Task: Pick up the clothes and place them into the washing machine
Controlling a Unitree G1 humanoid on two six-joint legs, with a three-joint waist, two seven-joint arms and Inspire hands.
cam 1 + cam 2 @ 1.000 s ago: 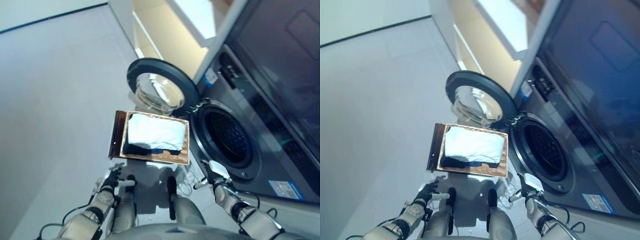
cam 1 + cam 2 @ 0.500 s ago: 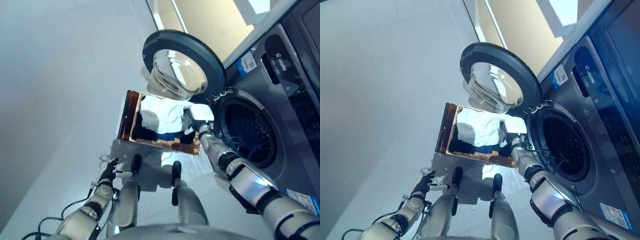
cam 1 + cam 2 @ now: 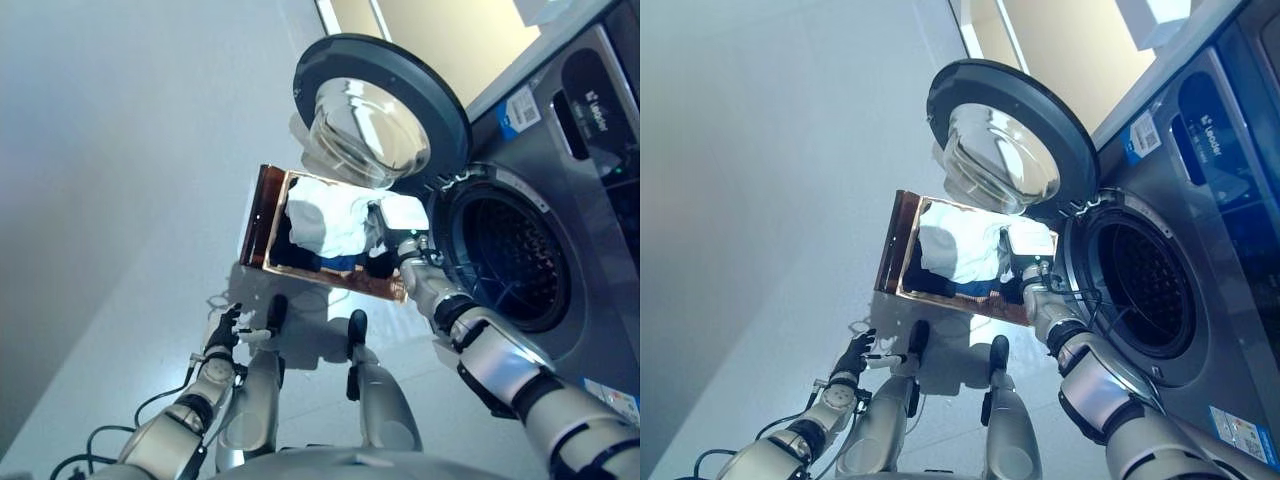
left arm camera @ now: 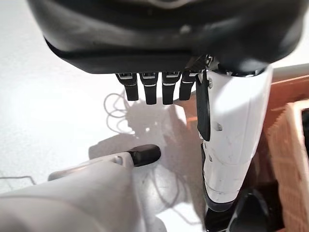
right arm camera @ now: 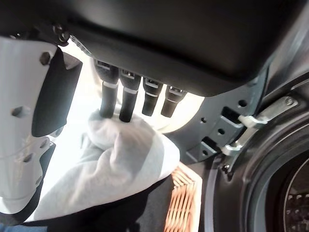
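Observation:
A shallow wicker basket (image 3: pixel 300 272) rests on a low brown box (image 3: pixel 257 215) beside the washing machine (image 3: pixel 560 180). In it a white cloth (image 3: pixel 330 218) lies bunched over dark and blue clothes (image 3: pixel 300 252). My right hand (image 3: pixel 395 240) is over the basket's machine-side end. In the right wrist view my right hand (image 5: pixel 183 43) presses its fingers (image 5: pixel 108 96) into the white cloth (image 5: pixel 120 159), which is bunched between them and the thumb. The drum (image 3: pixel 512 265) is dark and open. My left hand (image 3: pixel 225 328) hangs low with relaxed fingers, and it also shows in the left wrist view (image 4: pixel 159 29).
The round glass door (image 3: pixel 375 120) stands open, swung out above the basket. The door hinge and latch (image 5: pixel 251 125) sit between basket and drum opening. Pale floor (image 3: pixel 120 200) spreads to the left of the box.
The camera has tilted closer to the machine. My right hand came across from beside the machine onto the basket; the flat white cloth is now bunched under it. The left hand stays low.

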